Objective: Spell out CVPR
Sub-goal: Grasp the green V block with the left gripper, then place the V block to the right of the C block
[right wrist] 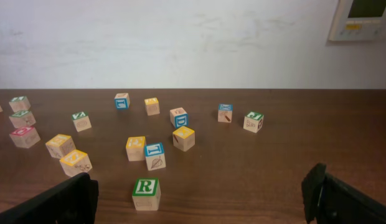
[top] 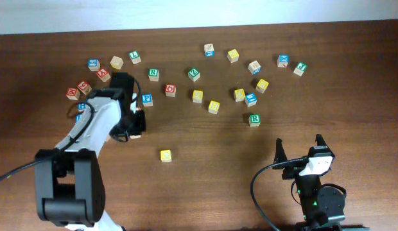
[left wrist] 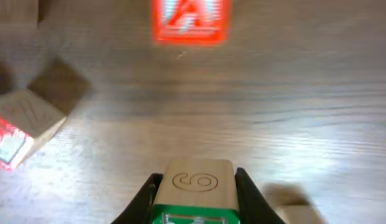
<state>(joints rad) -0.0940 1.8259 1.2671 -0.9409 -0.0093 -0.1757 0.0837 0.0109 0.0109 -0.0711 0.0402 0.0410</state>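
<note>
My left gripper (top: pixel 135 126) is shut on a wooden block (left wrist: pixel 194 190) with a green face and an engraved 6 on its upper side, held just over the table. A red A block (left wrist: pixel 190 20) lies ahead of it. A yellow block (top: pixel 165 155) sits alone at the front centre. A blue P block (top: pixel 147 99) lies just beyond the left gripper. A green R block (top: pixel 254 119) sits right of centre and shows in the right wrist view (right wrist: pixel 146 193). My right gripper (top: pixel 298 154) is open and empty at the front right.
Several letter blocks lie scattered across the far half of the brown table (top: pixel 205 179). A cluster of red and blue blocks (top: pixel 83 86) lies at the far left beside the left arm. A red-faced block (left wrist: pixel 22 127) lies left of the left gripper.
</note>
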